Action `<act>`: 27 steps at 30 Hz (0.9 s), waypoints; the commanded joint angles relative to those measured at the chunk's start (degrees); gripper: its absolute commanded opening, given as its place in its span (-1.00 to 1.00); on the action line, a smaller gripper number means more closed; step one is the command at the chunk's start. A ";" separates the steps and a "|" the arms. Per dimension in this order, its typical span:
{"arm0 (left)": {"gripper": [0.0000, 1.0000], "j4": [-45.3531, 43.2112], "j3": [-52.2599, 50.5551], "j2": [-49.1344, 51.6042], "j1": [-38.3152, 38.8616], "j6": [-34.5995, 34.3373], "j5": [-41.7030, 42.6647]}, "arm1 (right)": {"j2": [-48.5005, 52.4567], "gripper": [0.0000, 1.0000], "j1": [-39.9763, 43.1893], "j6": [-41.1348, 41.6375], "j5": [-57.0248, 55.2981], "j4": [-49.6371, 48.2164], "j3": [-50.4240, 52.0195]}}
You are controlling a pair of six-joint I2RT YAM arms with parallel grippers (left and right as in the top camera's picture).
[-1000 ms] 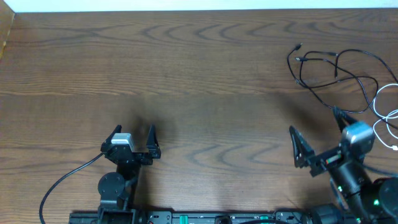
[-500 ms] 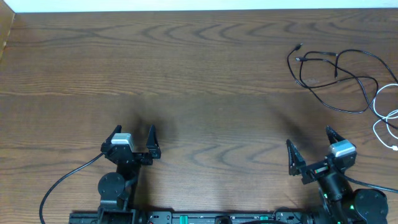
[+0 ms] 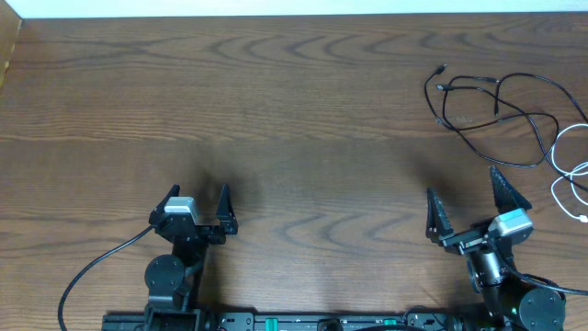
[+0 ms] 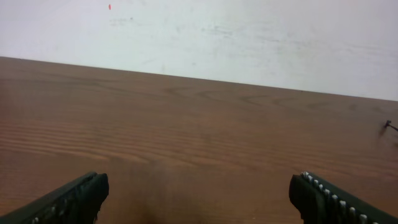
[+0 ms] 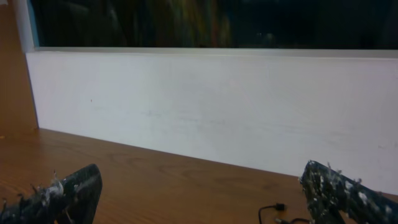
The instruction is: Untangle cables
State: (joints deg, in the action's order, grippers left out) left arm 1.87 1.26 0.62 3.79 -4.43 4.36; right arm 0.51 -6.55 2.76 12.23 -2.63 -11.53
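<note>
Wood-grain table (image 3: 294, 110), white wall (image 4: 249, 37) behind. Two cables, upper right of the overhead view: black cable (image 3: 497, 97) in loose loops, white cable (image 3: 558, 147) cut off by the right edge. Whether they cross is unclear. Two grippers: left gripper (image 3: 197, 190) lower left, right gripper (image 3: 463, 182) lower right, both spread wide and empty.

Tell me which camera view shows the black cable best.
Overhead: the black cable shows nearly whole, its loops spread out at far right. The left wrist view catches only a dark plug tip at its right edge; the right wrist view only a plug end at the bottom.
</note>
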 commanded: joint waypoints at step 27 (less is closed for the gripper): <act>0.96 1.90 -1.01 -0.35 -0.24 0.55 1.42 | -0.22 0.99 0.57 -0.07 0.13 5.95 11.21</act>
State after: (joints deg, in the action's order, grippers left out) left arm 1.87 1.26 0.62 3.79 -4.43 4.38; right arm 0.69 -6.48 2.76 12.19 3.03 -0.38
